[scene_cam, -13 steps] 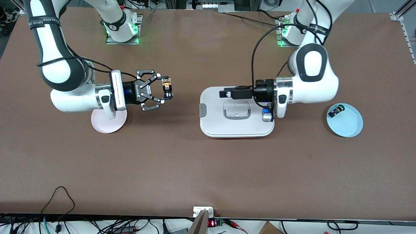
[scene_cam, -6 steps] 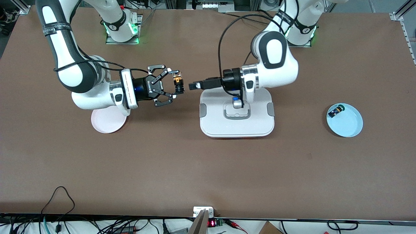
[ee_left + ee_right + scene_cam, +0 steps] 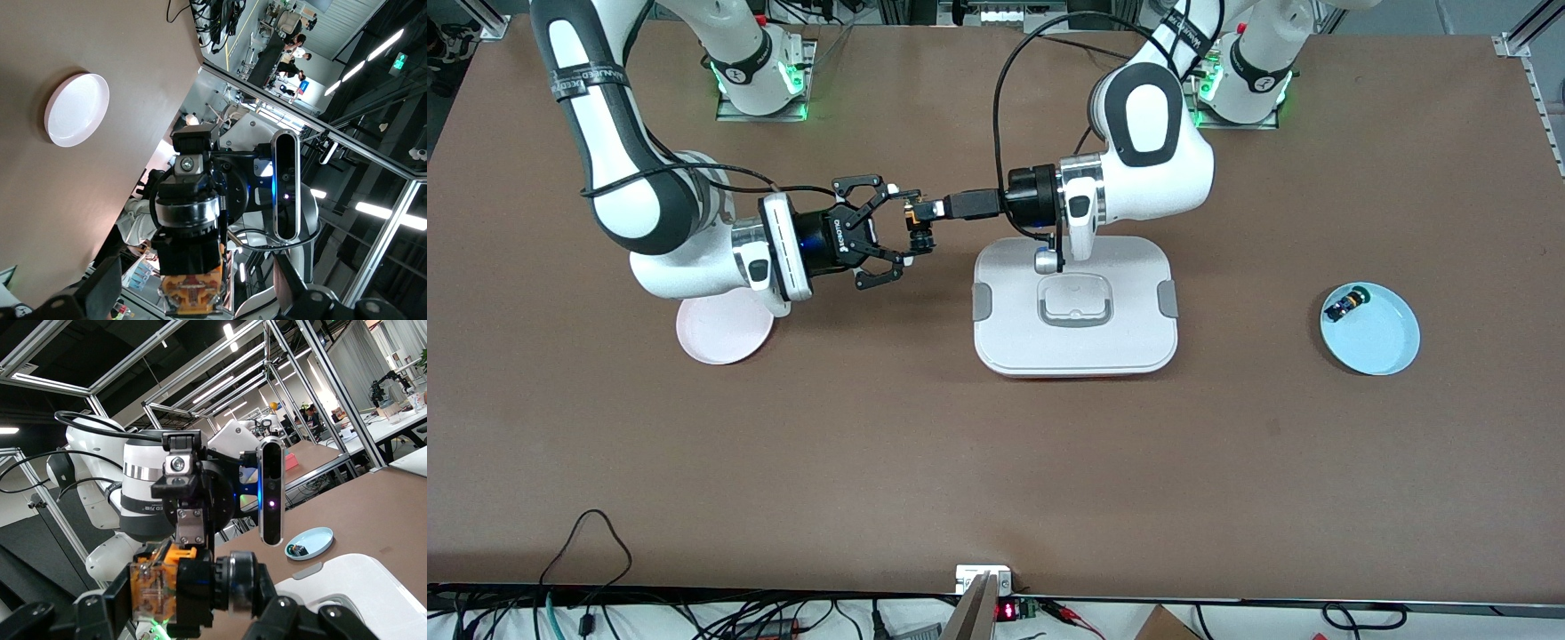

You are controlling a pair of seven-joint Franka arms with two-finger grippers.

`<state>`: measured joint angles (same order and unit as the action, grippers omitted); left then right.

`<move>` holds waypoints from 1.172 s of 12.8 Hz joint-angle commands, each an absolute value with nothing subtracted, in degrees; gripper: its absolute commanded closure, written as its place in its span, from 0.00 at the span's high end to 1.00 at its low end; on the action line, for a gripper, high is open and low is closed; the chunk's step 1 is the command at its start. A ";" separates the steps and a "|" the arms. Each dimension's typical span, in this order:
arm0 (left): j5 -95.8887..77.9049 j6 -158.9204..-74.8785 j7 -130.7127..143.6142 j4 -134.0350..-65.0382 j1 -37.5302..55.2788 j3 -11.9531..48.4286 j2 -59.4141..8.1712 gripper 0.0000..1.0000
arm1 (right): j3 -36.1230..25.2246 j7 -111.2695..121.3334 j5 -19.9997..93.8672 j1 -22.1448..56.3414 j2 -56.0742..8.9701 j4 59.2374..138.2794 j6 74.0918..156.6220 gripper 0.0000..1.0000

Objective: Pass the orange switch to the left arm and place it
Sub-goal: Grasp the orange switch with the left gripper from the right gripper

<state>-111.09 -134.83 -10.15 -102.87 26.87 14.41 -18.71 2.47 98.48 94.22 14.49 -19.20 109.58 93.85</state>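
Observation:
The orange switch (image 3: 914, 216) hangs in the air over bare table, between the pink plate and the box (image 3: 1076, 342). My right gripper (image 3: 908, 228) is shut on its black body. In the right wrist view the switch (image 3: 193, 590) sits clamped between that gripper's (image 3: 197, 613) fingers. My left gripper (image 3: 935, 210) reaches out past the box's edge and meets it, open. In the left wrist view the amber end of the switch (image 3: 192, 280) lies between the wide-apart fingers of the left gripper (image 3: 200, 307), with a gap on each side.
A pink plate (image 3: 720, 342) lies under the right arm's wrist. Toward the left arm's end of the table is a light blue plate (image 3: 1383, 342) holding a small blue-black part (image 3: 1344, 305). The left arm's wrist hangs over the box's edge nearest the bases.
The right gripper carried the switch toward the box. The left gripper swung off the box lid to meet it, and its open fingers now straddle the switch's orange end.

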 commanded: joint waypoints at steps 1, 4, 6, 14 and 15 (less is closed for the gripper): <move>-114.96 -135.62 -12.13 -101.51 27.07 14.85 -20.30 0.91 | 2.20 97.73 95.54 14.94 -18.46 110.39 93.34 0.12; -114.96 -135.53 -12.30 -101.60 27.07 14.85 -20.48 0.56 | 2.20 97.73 95.54 14.94 -18.46 110.30 93.34 0.12; -114.87 -135.35 -14.58 -101.78 27.07 14.94 -20.83 0.39 | 2.20 97.73 95.54 14.94 -18.37 110.30 93.34 0.12; -113.38 -131.95 -16.44 -103.36 21.91 14.59 -19.08 0.00 | 2.20 97.56 95.97 15.12 -18.02 110.48 93.43 1.00; -111.38 -129.31 -16.35 -104.49 20.23 14.07 -18.46 0.00 | 2.20 97.56 96.32 15.03 -17.93 110.48 93.34 1.00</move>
<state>-112.91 -132.42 -14.33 -102.92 24.69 14.58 -19.79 2.42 98.65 95.73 14.87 -19.20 109.41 94.65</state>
